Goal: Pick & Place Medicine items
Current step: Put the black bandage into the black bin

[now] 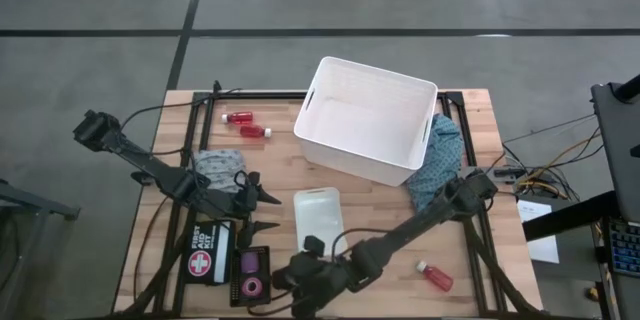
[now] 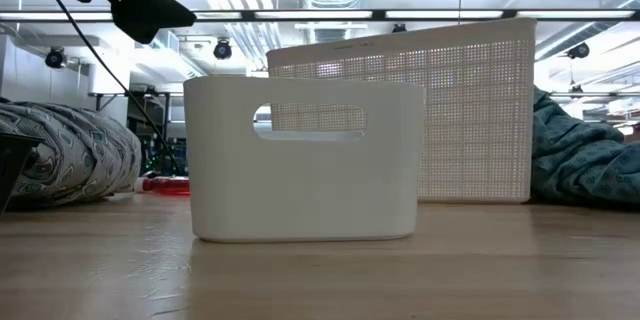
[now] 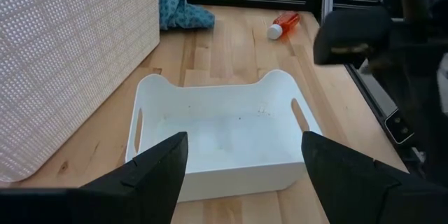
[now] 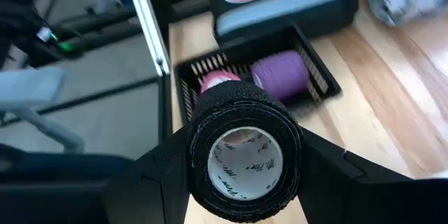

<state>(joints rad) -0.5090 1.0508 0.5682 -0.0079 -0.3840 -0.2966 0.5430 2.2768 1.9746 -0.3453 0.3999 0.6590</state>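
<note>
Right pincer (image 4: 241, 157) grips a dark tape roll (image 4: 243, 152) above the black tray (image 4: 318, 77); left pincer (image 3: 241, 161) seemingly open, empty.

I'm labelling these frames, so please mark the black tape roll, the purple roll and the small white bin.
black tape roll (image 4: 245, 150): right wrist view, on its front rim.
purple roll (image 4: 282, 73): right wrist view, on its side.
small white bin (image 3: 220, 175): left wrist view, on its near wall.
</note>
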